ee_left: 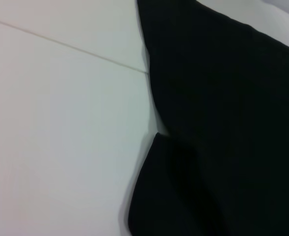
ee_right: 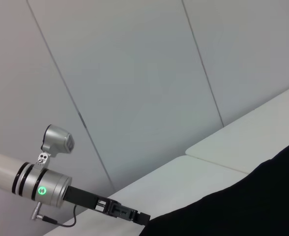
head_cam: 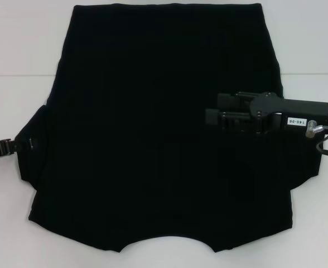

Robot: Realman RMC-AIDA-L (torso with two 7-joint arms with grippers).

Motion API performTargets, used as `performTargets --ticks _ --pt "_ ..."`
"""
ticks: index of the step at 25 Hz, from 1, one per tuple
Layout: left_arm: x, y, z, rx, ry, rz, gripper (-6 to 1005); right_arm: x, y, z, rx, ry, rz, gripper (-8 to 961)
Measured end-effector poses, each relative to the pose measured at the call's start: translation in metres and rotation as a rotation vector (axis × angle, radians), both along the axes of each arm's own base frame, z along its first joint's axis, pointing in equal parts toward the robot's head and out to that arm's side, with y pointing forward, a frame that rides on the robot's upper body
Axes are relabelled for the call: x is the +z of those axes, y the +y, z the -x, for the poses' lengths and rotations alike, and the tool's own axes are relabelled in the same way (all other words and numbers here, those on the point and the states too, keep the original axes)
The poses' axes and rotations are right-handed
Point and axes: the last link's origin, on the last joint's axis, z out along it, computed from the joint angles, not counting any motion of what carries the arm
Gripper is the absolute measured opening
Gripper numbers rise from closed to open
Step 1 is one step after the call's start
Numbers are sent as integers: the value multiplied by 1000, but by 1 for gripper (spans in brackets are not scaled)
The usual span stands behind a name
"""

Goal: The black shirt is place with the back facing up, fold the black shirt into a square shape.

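Black shirt [head_cam: 153, 128] flat on surface [head_cam: 19, 67]. My left gripper [head_cam: 10, 146] at left sleeve, right gripper [head_cam: 220, 111] over right side, open; left grip state unclear. Risk: pinch misses, fold skews.

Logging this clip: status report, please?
Left gripper at black shirt's left sleeve edge. Right gripper over shirt's right side, fingers open. Shirt spread flat, unfolded. Nothing in the way.

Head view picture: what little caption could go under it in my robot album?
Large plain black cloth shirt spread on a white table, right gripper over it, left gripper at its sleeve edge.
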Motion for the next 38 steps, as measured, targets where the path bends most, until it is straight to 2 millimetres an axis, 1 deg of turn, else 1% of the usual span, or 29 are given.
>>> performTargets --ticks 4,20,26,32,34,38 --pt "-5 0 0 0 18 33 887 0 0 0 -1 0 -1 775" --pt "-12 0 -5 -22 36 82 888 1 1 1 3 -2 -5 775" --pt "-12 2 -7 -28 40 83 861 2 0 0 1 8 -6 776" --pt "-11 2 -6 -28 45 81 670 2 -1 -1 -1 10 -6 775" --pt "-11 2 -6 -27 46 81 425 2 -1 -1 -1 10 -6 775" --pt "-11 2 -5 -24 56 83 259 2 -1 -1 -3 9 -8 775"
